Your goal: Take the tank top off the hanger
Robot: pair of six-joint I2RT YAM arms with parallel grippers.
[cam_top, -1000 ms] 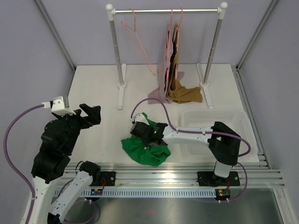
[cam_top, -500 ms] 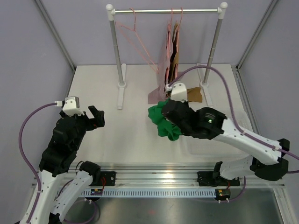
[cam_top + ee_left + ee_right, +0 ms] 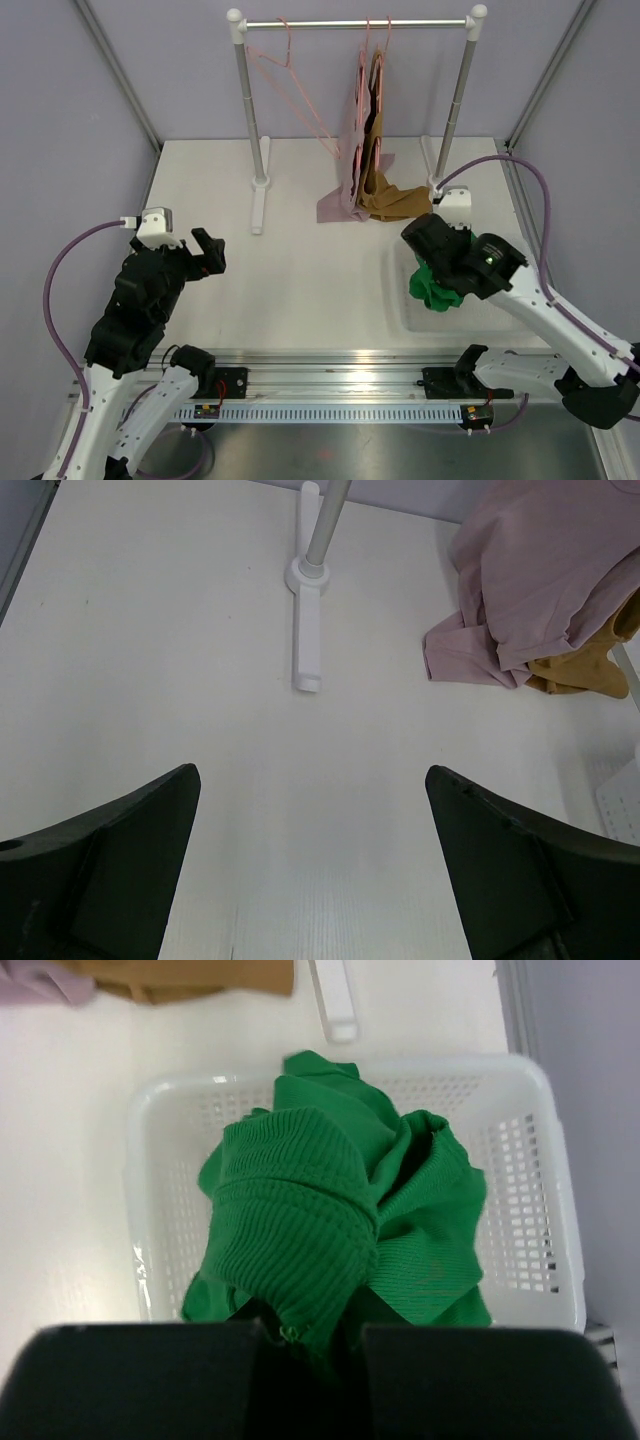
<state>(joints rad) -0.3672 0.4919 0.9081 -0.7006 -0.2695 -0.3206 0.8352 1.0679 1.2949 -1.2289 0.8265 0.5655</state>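
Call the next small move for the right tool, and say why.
Probably lower the right tool slightly and open it. It is shut on the bunched green tank top, which hangs directly over the white basket, so letting go there should drop it inside. The left tool is open and holds nothing, so it need not move.

Green top (image 3: 440, 285): bunched in the right jaws, over the basket (image 3: 405, 312) at 4 o'clock.
Left jaws: wide apart, at 8 o'clock.
Rail (image 3: 355, 22): at 12 o'clock, pink garment (image 3: 350, 150) and brown garment (image 3: 395, 203) hanging.
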